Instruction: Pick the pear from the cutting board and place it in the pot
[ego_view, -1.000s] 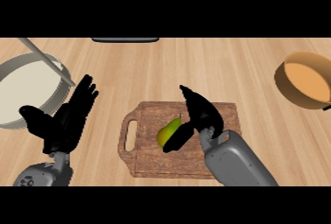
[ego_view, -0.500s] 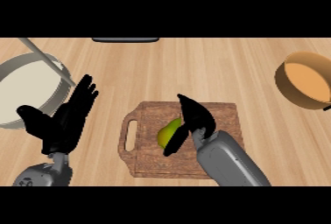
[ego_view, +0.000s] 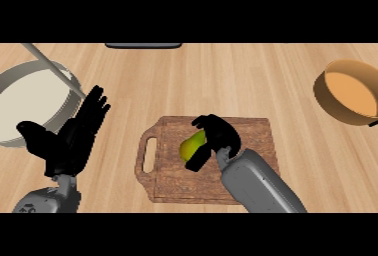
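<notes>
A green pear (ego_view: 191, 145) lies on the brown wooden cutting board (ego_view: 171, 180) at the centre of the counter. My right hand (ego_view: 218, 137) sits over the pear with its fingers and thumb curled round it, hiding only its right part. The pear still rests on the board. A grey-white pot (ego_view: 22, 102) with a long handle stands at the far left. My left hand (ego_view: 70, 137) is open with fingers up, between the pot and the board.
An orange-brown pot (ego_view: 353, 95) stands at the right edge. A dark flat object (ego_view: 143, 45) shows at the top edge. The counter (ego_view: 236, 80) is light wood.
My right hand has drawn in toward the pear and its fingers have curled from straight to wrapped round it. The left hand has barely moved.
</notes>
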